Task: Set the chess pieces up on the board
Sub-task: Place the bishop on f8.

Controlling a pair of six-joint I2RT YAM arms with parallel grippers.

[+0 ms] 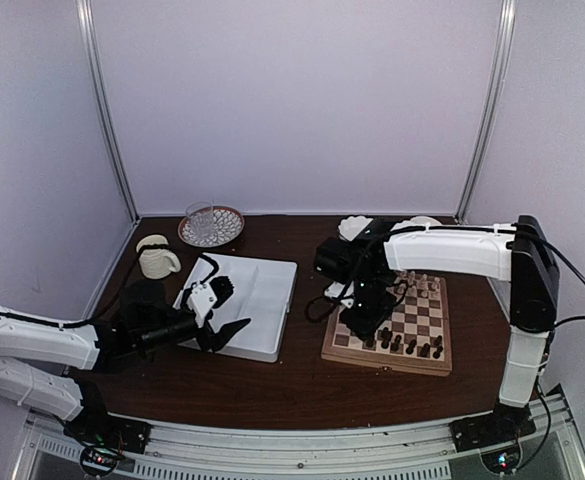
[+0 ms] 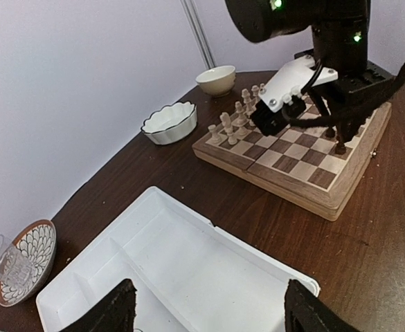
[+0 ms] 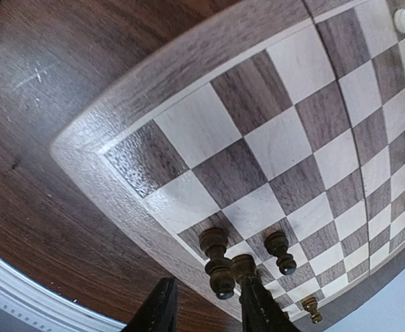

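**A:** From overhead: the left end effector [image 1: 227, 310] hangs over the near corner of the white tray [image 1: 267, 270], jaws spread wide, nothing in them.

**B:** And the right end effector [image 1: 370, 322] is down low over the near left part of the board [image 1: 427, 322]. Dark chess pieces [image 1: 412, 346] line the board's near edge just to its right, and the cream chessmen [image 1: 427, 287] stand along the far side.

**A:** Left wrist view now: both fingers [image 2: 119, 311] sit far apart above the tray, empty. The board lies well beyond them on the counter [image 2: 375, 235], with the right arm stooped over it.

**B:** Past the board there's a scalloped bowl [image 2: 169, 123] and a round bowl [image 2: 216, 79]. Far left, a patterned plate [image 2: 32, 252] carries a glass [image 2: 0, 261].

**A:** Right wrist view: the fingers stand part-way open at the board's edge row. One dark piece stands upright between the tips, clear of one finger and close to the other. I can't tell whether it touches.

**B:** Not clamped, then. A second dark top shows just beside that finger, a third stands a square along, and a fourth is farther down the edge.
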